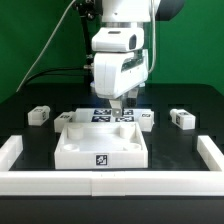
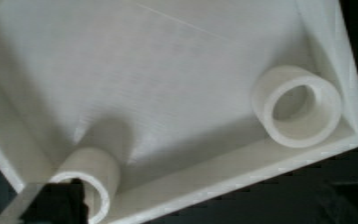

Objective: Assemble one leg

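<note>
The hand [image 1: 118,104] hangs low over the far rim of the white tray [image 1: 75,155], at twelve o'clock. It is open. One leg [image 1: 40,115] lies on the black tabletop [image 1: 18,105] at ten o'clock from the tray, and another leg [image 1: 182,118] lies at two o'clock.

Small white tagged leg [image 1: 38,116], lying at exterior view's left, second leg [image 1: 182,118] at right

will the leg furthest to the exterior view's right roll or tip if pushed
It should probably slide, not roll: the leg looks blocky with flat sides. Tipping seems unlikely, since it lies low. It looks rigid, probably light.
</note>
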